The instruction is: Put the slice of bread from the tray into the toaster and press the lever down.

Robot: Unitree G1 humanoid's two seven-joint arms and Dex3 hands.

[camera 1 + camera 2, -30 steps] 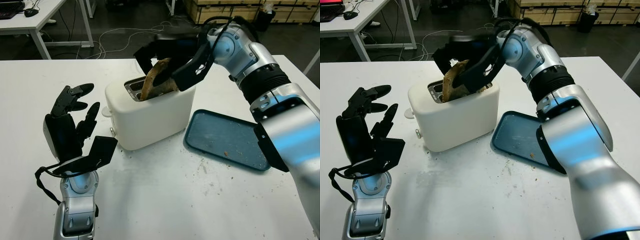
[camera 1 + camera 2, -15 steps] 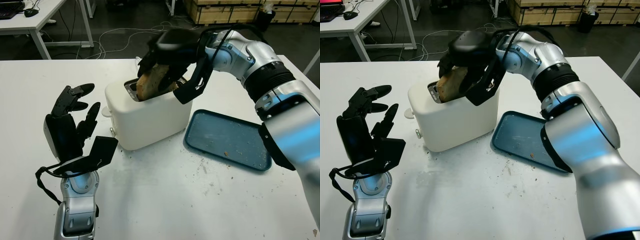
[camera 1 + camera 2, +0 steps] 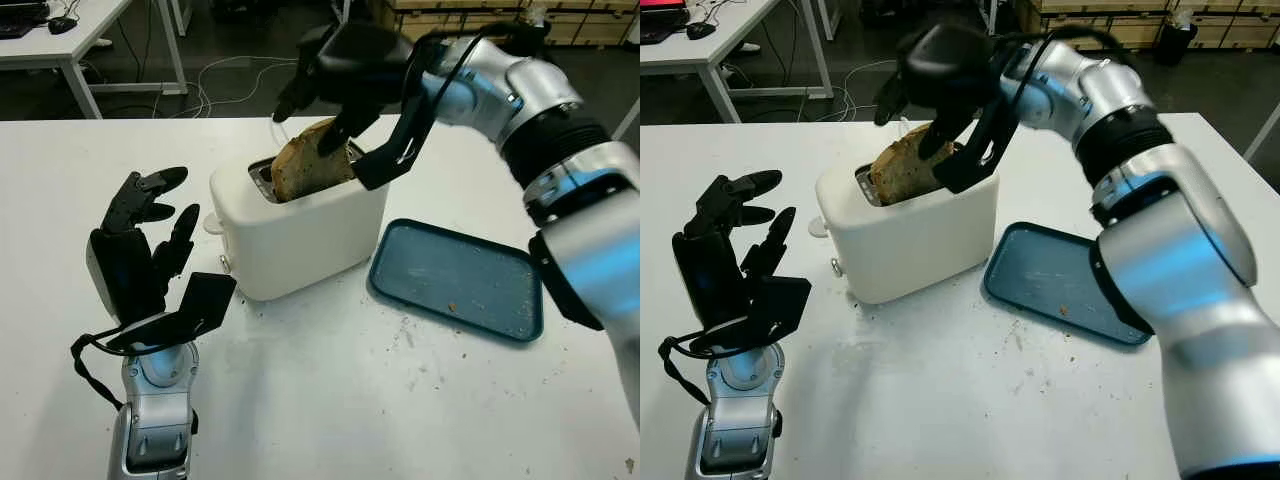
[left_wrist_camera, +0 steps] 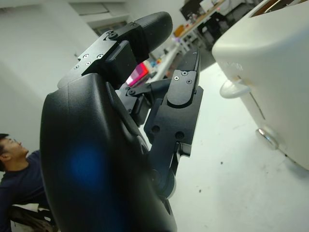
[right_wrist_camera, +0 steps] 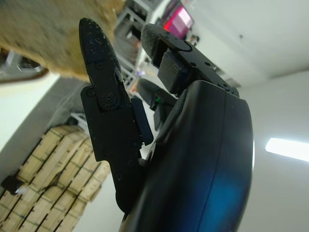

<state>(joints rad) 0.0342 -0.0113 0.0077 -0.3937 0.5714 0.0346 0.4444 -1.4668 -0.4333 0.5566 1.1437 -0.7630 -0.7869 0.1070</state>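
Bread (image 3: 305,160): leaning crooked in the toaster slot, top half out, not yet seated.
Toaster (image 3: 300,225): white, mid-table, just beside the blue tray (image 3: 460,280); side knob (image 4: 232,89) facing the left hand.
Right hand (image 3: 335,85): poised over the slot, one finger (image 5: 99,63) against the slice's upper edge; real grip or mere touch, cannot tell.
Left hand (image 3: 140,245): open, raised off the table, holding nothing.
Handling: probably light, dry, crumbly, easily torn; best nudged at the top crust, gently, straight down.
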